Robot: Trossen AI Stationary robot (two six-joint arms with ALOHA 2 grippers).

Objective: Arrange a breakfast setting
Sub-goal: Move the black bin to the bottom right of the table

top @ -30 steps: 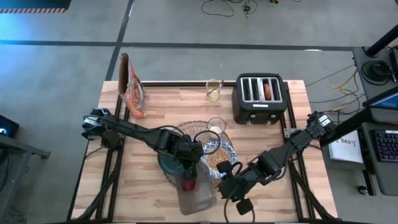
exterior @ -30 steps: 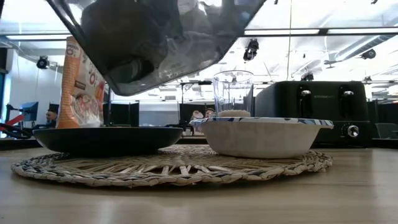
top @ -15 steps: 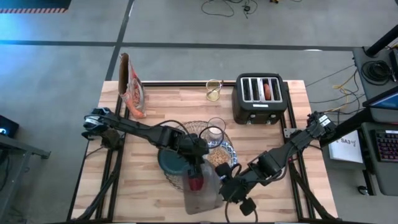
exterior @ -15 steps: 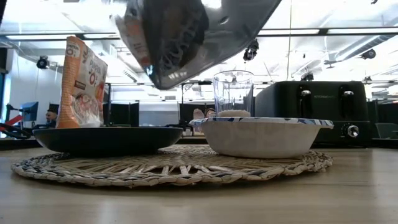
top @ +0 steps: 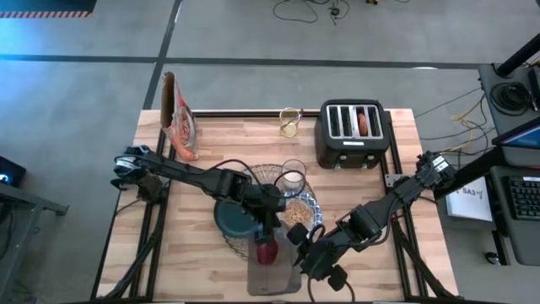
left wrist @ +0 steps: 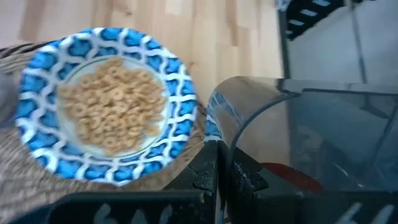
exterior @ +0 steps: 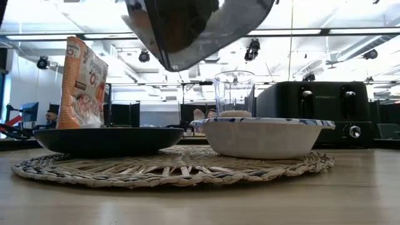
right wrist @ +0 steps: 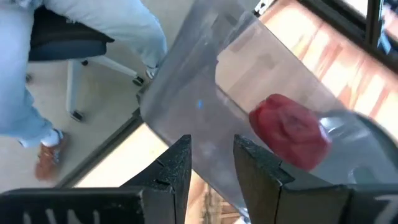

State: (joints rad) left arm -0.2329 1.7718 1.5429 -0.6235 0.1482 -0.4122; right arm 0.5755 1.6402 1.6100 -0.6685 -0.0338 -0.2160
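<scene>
The breakfast setting lies mid-table: a woven placemat [top: 253, 179] [exterior: 169, 169] carrying a dark teal plate [top: 229, 221] [exterior: 109, 140], a blue-and-white bowl [top: 297, 211] [left wrist: 106, 106] holding cereal rings, and a clear glass [top: 293, 179] [exterior: 234, 92]. A clear plastic container [top: 272, 268] [exterior: 194, 31] with a red part [top: 266, 251] inside hangs tilted above the table's near edge, just in front of the plate and bowl. My left gripper [top: 268, 230] is shut on it and my right gripper [top: 300, 255] is part open. My left gripper pinches the container's thin clear wall at its rim [left wrist: 225, 144] between its two shut fingers, slanting down from the far left. The container is lifted clear of the table. My right gripper has the container's clear body [right wrist: 208, 146] beyond the tips of its two fingers [right wrist: 177, 171], which stand apart with nothing between them, coming slanting down from the table's right. The red part [right wrist: 289, 130] lies beyond the fingers. The container is tilted and clear of the table.
A black four-slot toaster [top: 354, 133] [exterior: 319, 112] stands far right, a small glass jar [top: 289, 122] beside it, and an orange cereal bag [top: 179, 127] [exterior: 82, 84] far left. A seated person [right wrist: 43, 56] is beyond the table's near edge.
The container has shifted a little toward the table's right and turned in the hold; its low end has swung up and rightward in the low view. My left gripper has gone slightly right with it and tipped. My right gripper has rolled in place. The left stays shut on it; the right stays part open.
</scene>
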